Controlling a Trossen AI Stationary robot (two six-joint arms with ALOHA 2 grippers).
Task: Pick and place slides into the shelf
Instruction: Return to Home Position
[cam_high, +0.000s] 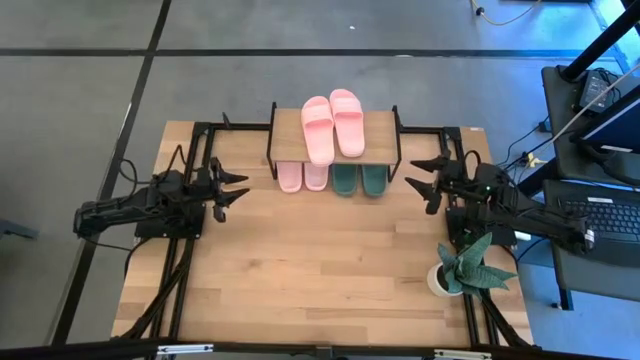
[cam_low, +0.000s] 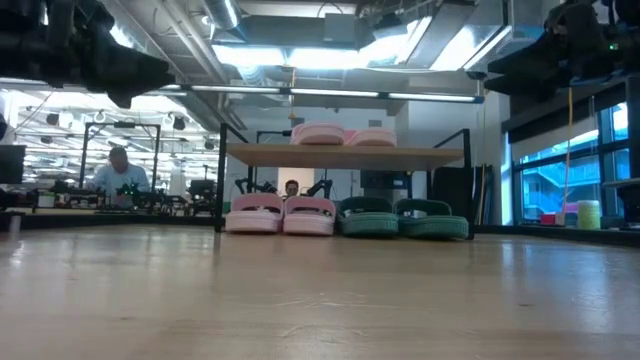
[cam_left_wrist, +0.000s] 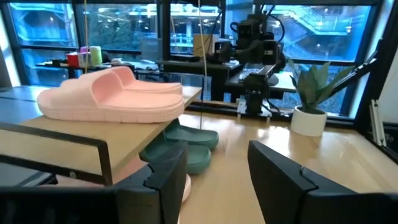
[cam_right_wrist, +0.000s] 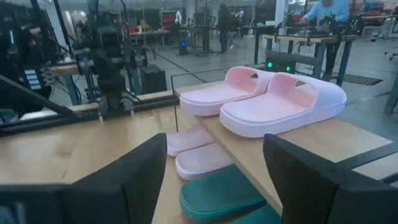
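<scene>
High view: my left gripper (cam_high: 240, 188) and right gripper (cam_high: 412, 173) hang released beside the shelf (cam_high: 285, 140); a careless swing may knock the top slides (cam_high: 320, 130).

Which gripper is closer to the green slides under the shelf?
Right. The right gripper sits close beside the green slides on their right; the left gripper is farther off on the left, beyond the lower pink pair.

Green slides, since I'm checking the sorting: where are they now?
In the high view the green slides sit under the shelf board, on its right half, beside the lower pink pair.
</scene>
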